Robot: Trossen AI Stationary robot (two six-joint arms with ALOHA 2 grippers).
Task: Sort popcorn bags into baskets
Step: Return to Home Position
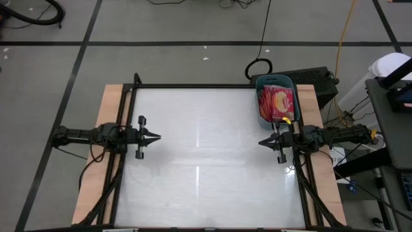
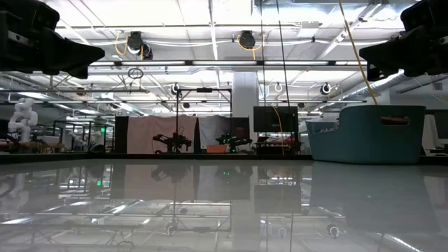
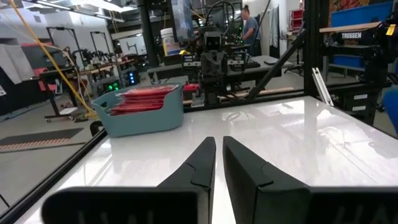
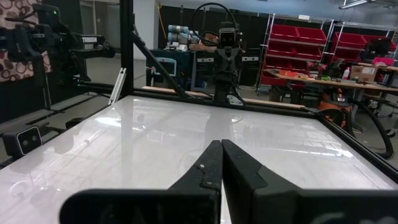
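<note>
Tabletop [image 1: 206, 167] holds just the teal bin [image 1: 259, 106] of popcorn bags [image 1: 277, 102]. Left gripper [image 1: 156, 136] and right gripper [image 1: 261, 142] look clenched, empty; park slow, clear of it.

One bin [image 1: 258, 103], stacked packets [image 1: 277, 102] uncountable, two arms [image 1: 96, 136] [image 1: 331, 135]

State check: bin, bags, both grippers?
Blue bin: upright at the table's far right corner, holding bags.
Popcorn bags: stacked inside the bin.
Left gripper: shut, empty, over the table's left edge.
Right gripper: shut, empty, over the right edge, next to the bin.
</note>
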